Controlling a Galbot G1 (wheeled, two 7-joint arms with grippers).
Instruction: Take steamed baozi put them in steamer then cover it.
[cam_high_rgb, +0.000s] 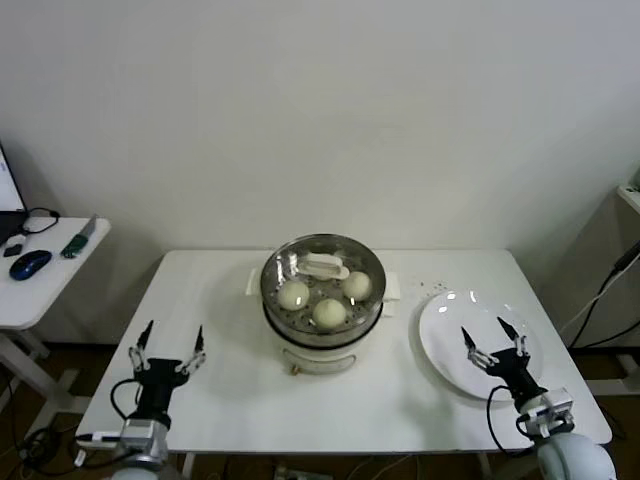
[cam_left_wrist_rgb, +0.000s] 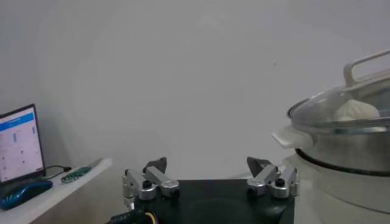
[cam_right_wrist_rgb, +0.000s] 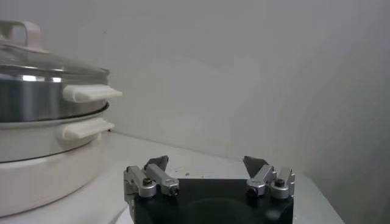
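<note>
The steel steamer (cam_high_rgb: 300, 328) stands on its white pot base mid-table. The glass cover (cam_high_rgb: 325, 267) with its white handle lies on top of it. Three cream-white baozi (cam_high_rgb: 330, 313) show through the glass. In the left wrist view the cover (cam_left_wrist_rgb: 332, 112) is over a baozi (cam_left_wrist_rgb: 356, 109). In the right wrist view the steamer (cam_right_wrist_rgb: 42, 103) shows side-on. My left gripper (cam_high_rgb: 174, 330) (cam_left_wrist_rgb: 207, 163) is open and empty at the table's front left. My right gripper (cam_high_rgb: 484, 330) (cam_right_wrist_rgb: 206, 161) is open and empty over the white plate at the front right.
A bare white plate (cam_high_rgb: 445, 325) lies right of the steamer. A side desk (cam_high_rgb: 40, 290) to the left carries a blue mouse (cam_left_wrist_rgb: 21, 193) and a laptop (cam_left_wrist_rgb: 21, 143). A wall stands close behind the table.
</note>
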